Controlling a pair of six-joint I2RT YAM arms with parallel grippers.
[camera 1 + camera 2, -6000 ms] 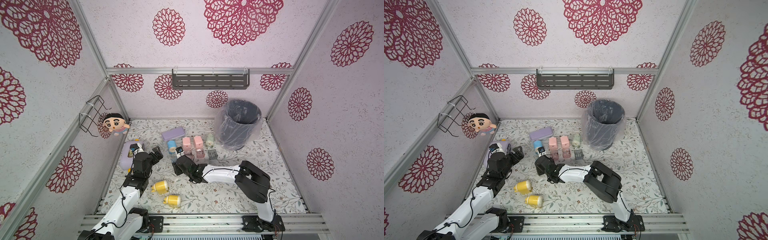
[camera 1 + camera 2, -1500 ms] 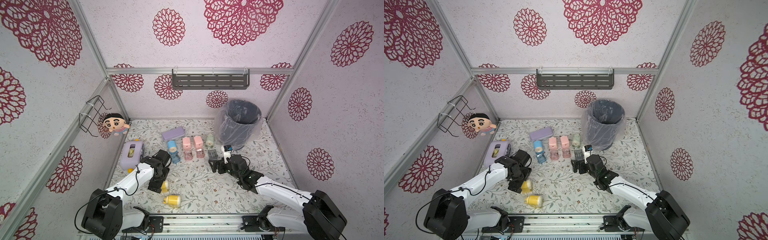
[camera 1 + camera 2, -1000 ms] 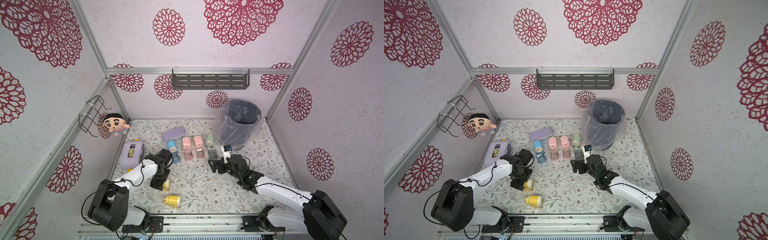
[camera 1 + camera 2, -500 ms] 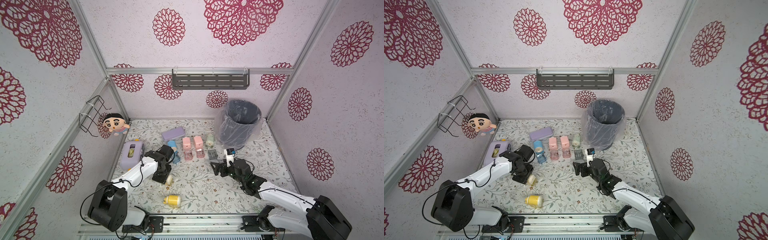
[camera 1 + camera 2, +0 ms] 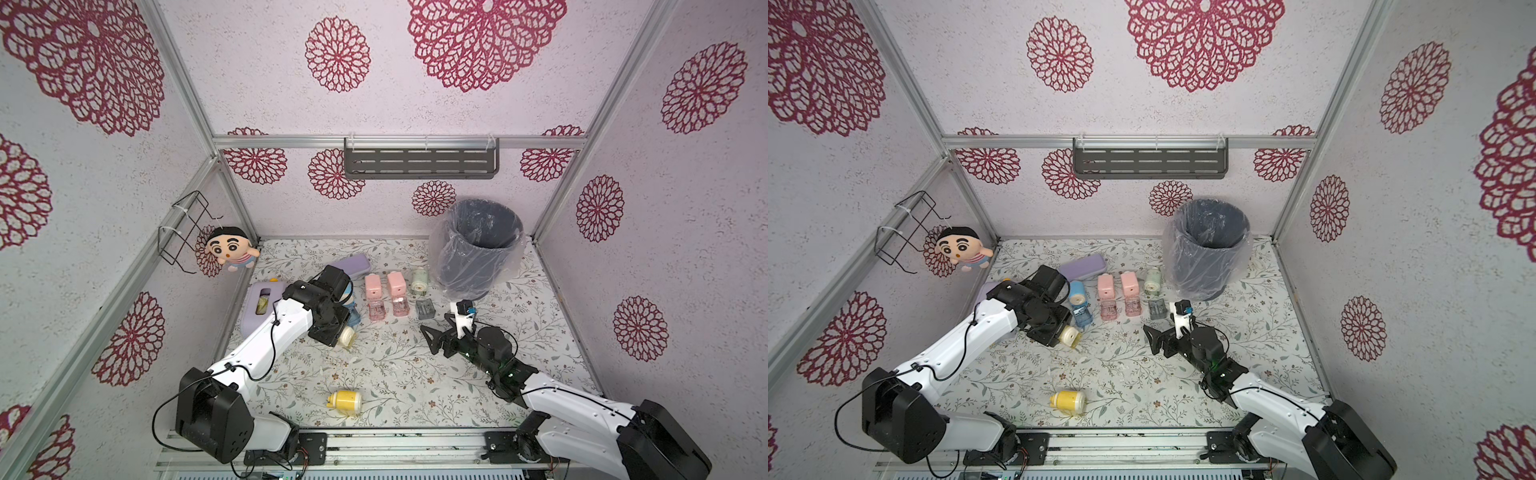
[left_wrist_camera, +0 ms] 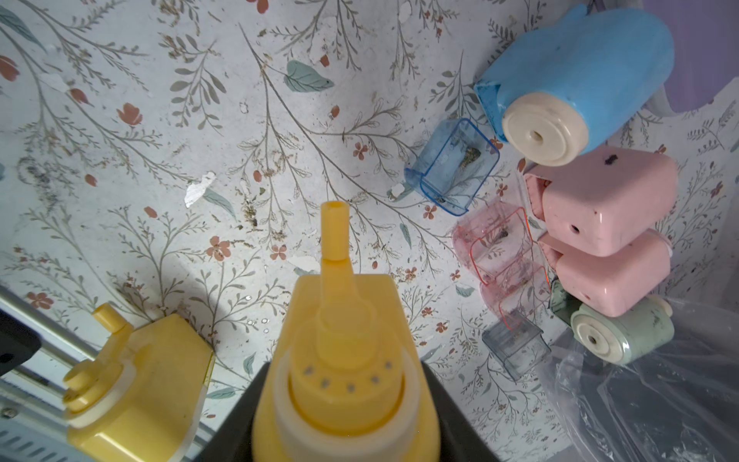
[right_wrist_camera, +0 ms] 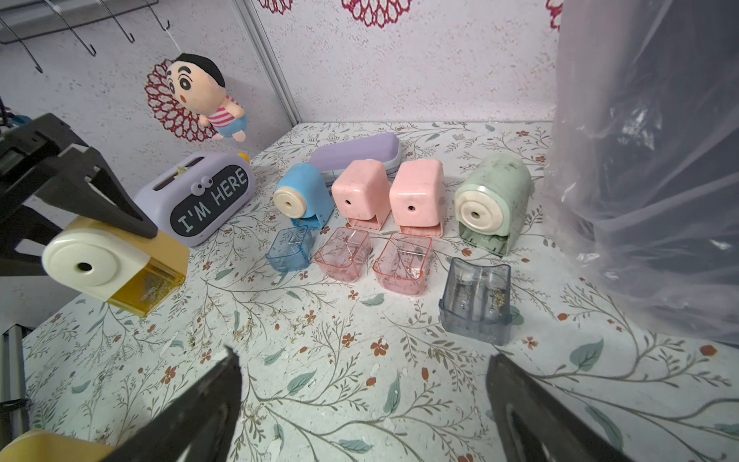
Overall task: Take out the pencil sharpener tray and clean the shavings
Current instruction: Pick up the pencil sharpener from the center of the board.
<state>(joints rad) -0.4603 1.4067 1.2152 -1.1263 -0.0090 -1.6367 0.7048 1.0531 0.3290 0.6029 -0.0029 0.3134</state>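
Observation:
My left gripper (image 5: 337, 332) is shut on a yellow pencil sharpener (image 6: 344, 360) and holds it above the floral table, near the blue sharpener (image 5: 1076, 293). The yellow sharpener's amber tray (image 7: 148, 288) sits inside its body. Fine tan-brown shavings (image 6: 251, 212) lie scattered on the table below. Another yellow sharpener (image 5: 345, 402) lies on its side near the front edge. My right gripper (image 5: 438, 336) stands open and empty, low over the table in front of the grey tray (image 5: 425, 309).
Two pink sharpeners (image 5: 372, 286) and a green one (image 5: 419, 279) stand in the row with the blue one, their trays pulled out in front. A lined grey bin (image 5: 478, 245) stands back right. A purple toaster-shaped box (image 5: 259, 307) and a purple case (image 5: 353, 264) lie left.
My left gripper has shut on the yellow sharpener, lifted it off the table and carried it toward the row. The right gripper has moved to the right and up, and opened wide.

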